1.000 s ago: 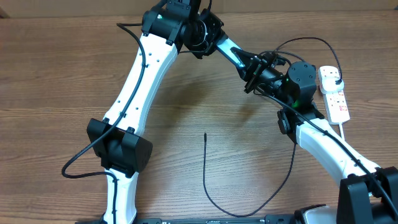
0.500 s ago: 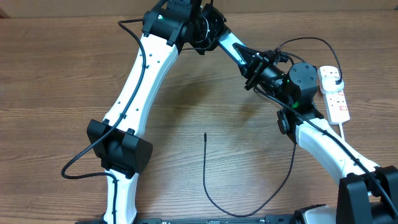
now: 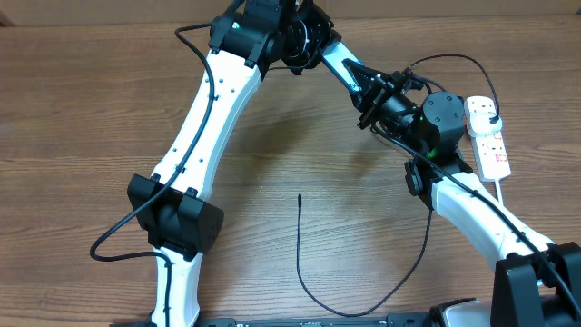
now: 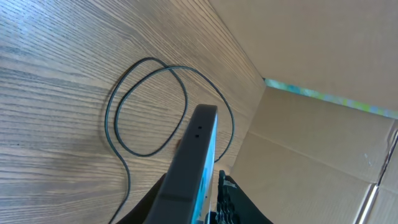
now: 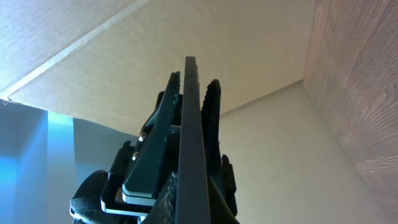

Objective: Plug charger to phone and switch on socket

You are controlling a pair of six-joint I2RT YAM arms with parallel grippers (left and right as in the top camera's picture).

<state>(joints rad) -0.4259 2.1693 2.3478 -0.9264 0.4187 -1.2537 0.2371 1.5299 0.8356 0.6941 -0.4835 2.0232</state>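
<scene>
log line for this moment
phone on edge midair | right gripper shut on it | left gripper flanks it, grip unclear | charger loose on table

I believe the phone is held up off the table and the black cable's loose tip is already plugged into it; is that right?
Not quite. The phone is held up off the table, but the cable is not plugged into it. Its loose tip lies bare on the wood, well away from the phone, as the overhead view shows.

Lab: wooden table (image 3: 73, 109), cardboard walls (image 4: 323, 50)
</scene>
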